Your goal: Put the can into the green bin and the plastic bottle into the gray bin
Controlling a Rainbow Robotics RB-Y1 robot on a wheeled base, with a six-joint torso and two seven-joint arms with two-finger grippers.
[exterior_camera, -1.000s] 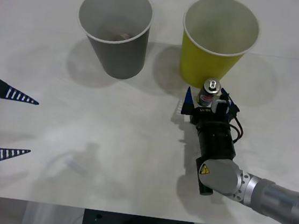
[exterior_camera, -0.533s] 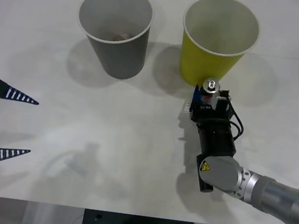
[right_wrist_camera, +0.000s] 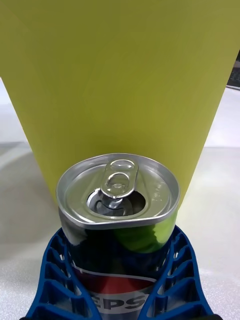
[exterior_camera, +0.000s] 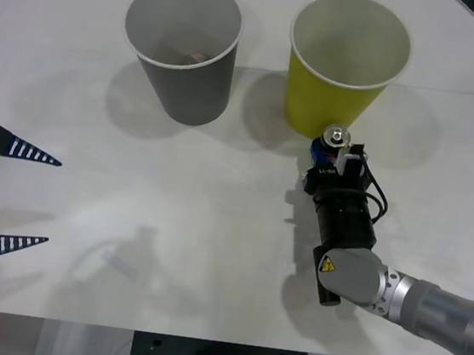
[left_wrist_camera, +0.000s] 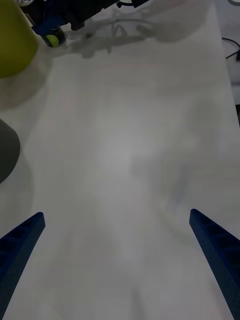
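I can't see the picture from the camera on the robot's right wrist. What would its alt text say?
A small drink can with a silver pull-tab top stands upright, gripped between the two blue ribbed fingers of the right gripper. Right behind it rises the wall of a large yellow-green paper cup on a white table.

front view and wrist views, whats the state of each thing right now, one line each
can: upright, already opened, clamped by the right tool, beside the green bin
green bin: upright, open top, on the table
gray bin: upright, something small lies at its bottom
right tool: shut on the can, near the green bin's base
left tool: open, empty, at the table's left edge
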